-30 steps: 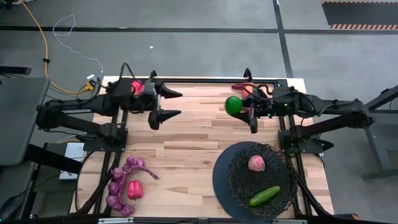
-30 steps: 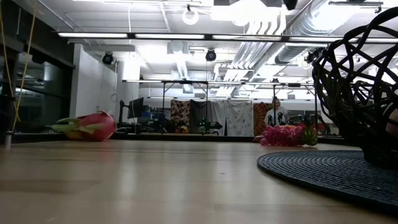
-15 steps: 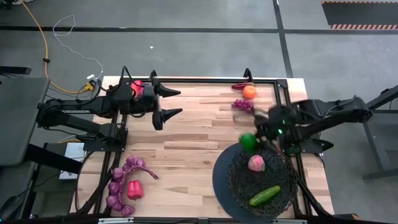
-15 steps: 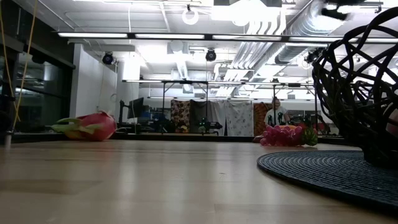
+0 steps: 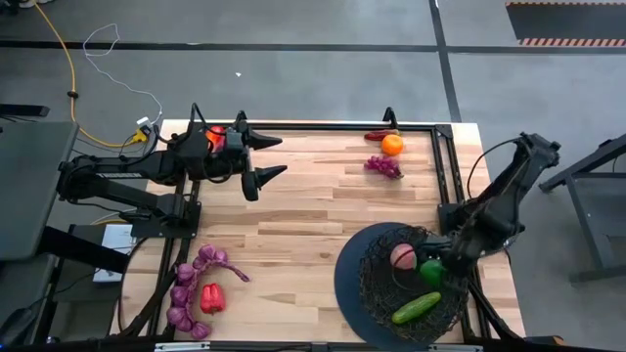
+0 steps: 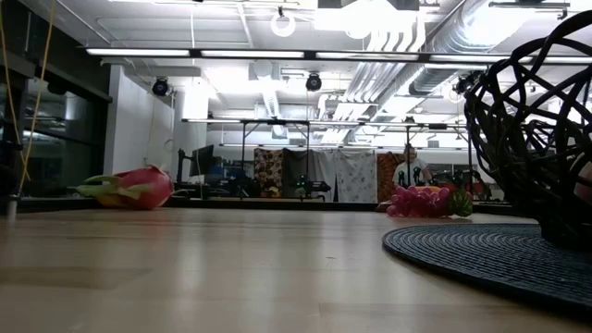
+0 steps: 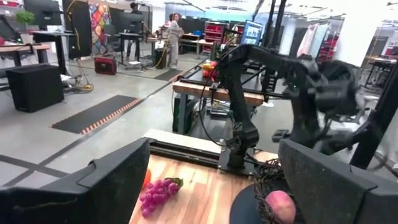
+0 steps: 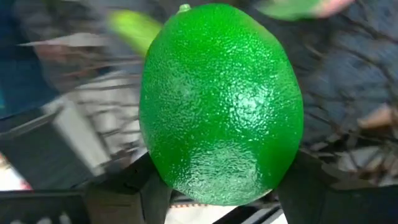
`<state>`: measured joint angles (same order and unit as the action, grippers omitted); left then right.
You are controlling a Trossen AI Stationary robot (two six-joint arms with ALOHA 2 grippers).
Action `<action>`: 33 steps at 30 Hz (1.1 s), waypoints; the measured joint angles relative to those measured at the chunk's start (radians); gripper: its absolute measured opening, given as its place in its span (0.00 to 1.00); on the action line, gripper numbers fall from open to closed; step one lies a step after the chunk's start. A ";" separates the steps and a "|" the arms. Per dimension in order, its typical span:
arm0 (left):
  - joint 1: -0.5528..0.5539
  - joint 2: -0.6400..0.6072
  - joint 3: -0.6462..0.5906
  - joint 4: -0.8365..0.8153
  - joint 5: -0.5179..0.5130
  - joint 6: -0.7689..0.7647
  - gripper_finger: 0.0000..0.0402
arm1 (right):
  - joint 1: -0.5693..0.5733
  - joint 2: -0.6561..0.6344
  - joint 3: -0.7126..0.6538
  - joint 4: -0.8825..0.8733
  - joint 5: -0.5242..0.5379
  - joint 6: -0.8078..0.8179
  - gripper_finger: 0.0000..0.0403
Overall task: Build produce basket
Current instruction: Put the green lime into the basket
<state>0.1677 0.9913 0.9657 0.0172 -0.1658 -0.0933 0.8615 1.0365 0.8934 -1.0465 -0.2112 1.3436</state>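
The basket [image 5: 377,293], a black wire-mesh bowl on a dark disc, stands at the table's near right and holds a peach [image 5: 402,256] and a green cucumber [image 5: 416,308]. My right gripper [image 5: 436,264] is over the basket's right half, shut on the green ball [image 5: 431,272], which fills the right wrist view [image 8: 221,102]. My left gripper [image 5: 266,158] waits open at the far left, beside the pink dragon fruit [image 5: 214,137]. An orange [image 5: 392,145], a grape bunch [image 5: 381,166] and a red pepper [image 5: 377,135] lie at the far edge. My right gripper pinches the green ball between its two fingers [image 8: 155,186], one on each side of the ball's rear half [image 8: 186,180]. The fingers slant down from the table's right side. The ball sits inside the basket's rim next to the peach; whether it rests on the mesh, I cannot tell.
A string of purple onions and a red pepper [image 5: 210,298] lie at the near left corner. The low view shows the dragon fruit [image 6: 129,188], grapes [image 6: 421,201] and the basket's wall [image 6: 532,139]. Bare wood lies across the table's middle. A person stands far off [image 6: 408,166].
My right gripper has carried the green ball from the far edge near the orange toward the near right, down over the basket, swinging fast. The orange and grapes it covered now show. The ball stayed in the shut fingers.
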 joint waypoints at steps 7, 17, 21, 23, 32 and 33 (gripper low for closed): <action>0.000 0.000 0.000 0.001 0.005 0.019 0.86 | 0.009 0.102 -0.152 0.046 -0.038 0.092 0.55; 0.000 0.000 0.000 0.002 0.004 0.027 0.86 | 0.007 0.181 -0.189 0.117 -0.011 0.103 0.55; 0.000 0.000 0.000 0.003 0.003 0.027 0.86 | 0.007 0.181 -0.189 0.119 0.009 0.133 0.55; 0.000 0.000 0.000 0.004 0.003 0.027 0.86 | 0.007 0.181 -0.189 0.120 0.005 0.133 0.55; 0.000 0.000 0.000 0.004 -0.003 0.027 0.86 | 0.007 0.181 -0.188 0.132 0.050 0.115 0.55; 0.000 0.000 0.000 0.004 -0.003 0.027 0.86 | 0.007 0.181 -0.188 0.135 0.050 0.115 0.55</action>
<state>0.1677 0.9909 0.9657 0.0216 -0.1688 -0.0660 0.8688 1.2171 0.7052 -0.9117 -0.1611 1.4582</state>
